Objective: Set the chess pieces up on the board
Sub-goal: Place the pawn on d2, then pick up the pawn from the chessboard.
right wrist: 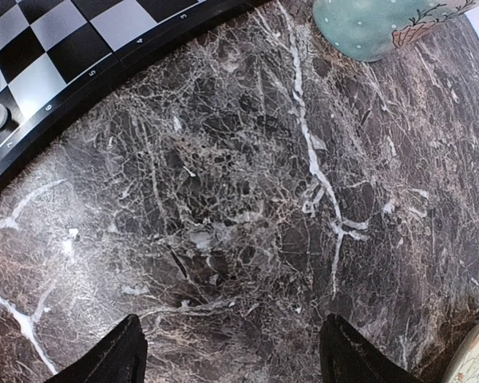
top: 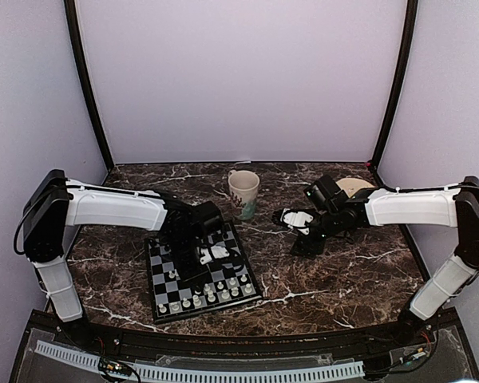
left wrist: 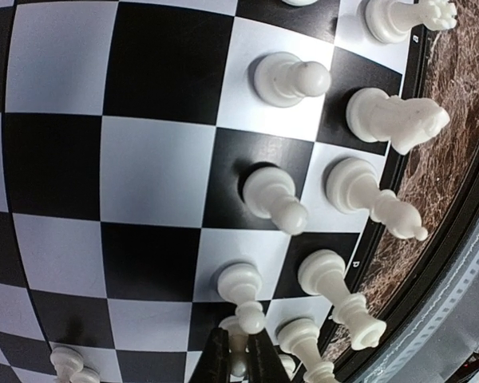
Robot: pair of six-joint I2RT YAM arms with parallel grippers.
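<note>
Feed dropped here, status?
Left gripper shut on white piece, over board. Right gripper open over marble. Mug off board, nothing blocking.

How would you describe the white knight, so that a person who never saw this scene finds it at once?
Start at the chessboard and go to its edge next to the marble tabletop, where the taller white pieces stand in a row. The white knight stands there beside a bishop; it alone has a horse's head.
</note>
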